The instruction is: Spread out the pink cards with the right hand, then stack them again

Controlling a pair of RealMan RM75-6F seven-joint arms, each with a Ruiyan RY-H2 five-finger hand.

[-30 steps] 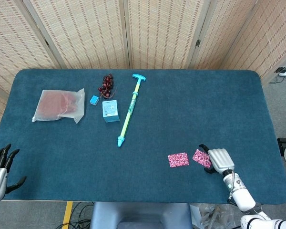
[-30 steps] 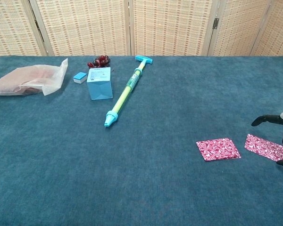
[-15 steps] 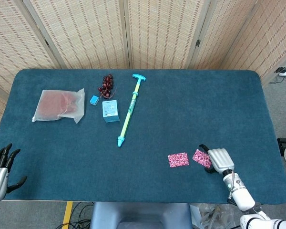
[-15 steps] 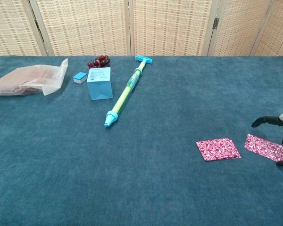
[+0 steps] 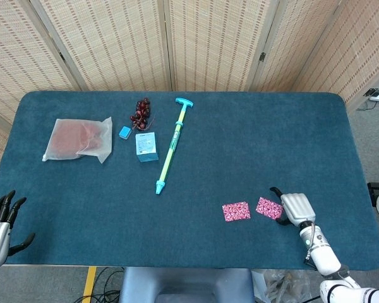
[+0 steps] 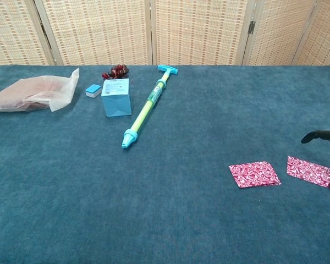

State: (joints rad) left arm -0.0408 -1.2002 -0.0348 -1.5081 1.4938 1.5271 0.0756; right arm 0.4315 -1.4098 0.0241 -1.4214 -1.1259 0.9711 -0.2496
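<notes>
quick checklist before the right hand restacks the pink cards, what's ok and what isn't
1. Cards spread: ok. The left pink card and the right pink card lie flat and apart.
2. Right hand placed: ok, beside the right pink card's outer edge.
3. Right hand holding a card: cannot tell; its fingers reach the card's edge, contact unclear.
4. Path between cards: ok, only bare table there.
5. Left hand clear: ok, at the table's near left corner, holding nothing.
6. The water pump toy out of reach: ok.

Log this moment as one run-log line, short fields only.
phase: cards spread | pink cards: two, flat, apart | right hand: at right card's edge, contact unclear | left hand: idle, holds nothing
</notes>
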